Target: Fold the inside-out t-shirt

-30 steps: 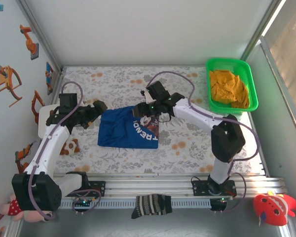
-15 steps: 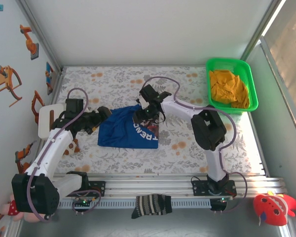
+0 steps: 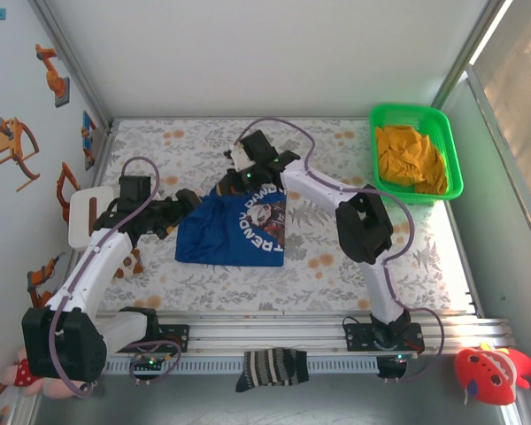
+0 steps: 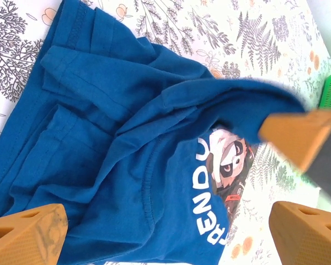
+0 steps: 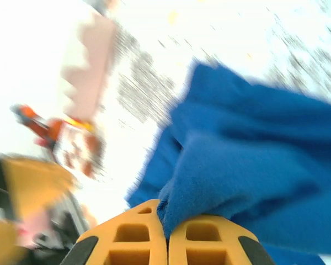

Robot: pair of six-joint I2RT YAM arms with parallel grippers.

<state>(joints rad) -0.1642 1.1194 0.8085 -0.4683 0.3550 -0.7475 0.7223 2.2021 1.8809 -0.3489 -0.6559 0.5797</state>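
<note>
1. Right wrist view: the right end effector [image 5: 166, 243] is clenched, its orange fingers [image 5: 133, 240] pressed together on a fold of the soft royal-blue short-sleeved cloth t-shirt [image 5: 254, 165].
2. The left end effector [image 4: 168, 229] is released, its fingers spread wide just above the t-shirt's left side.
3. A green plastic basket [image 3: 451, 155] at the far right corner of the floral-patterned desk [image 3: 336, 257] holds a crumpled orange-yellow cloth [image 3: 411, 158].
4. The t-shirt lies wrinkled mid-desk with its far edge lifted, white lettering [image 4: 207, 210] and a cartoon face print [image 4: 229, 160] showing.
</note>
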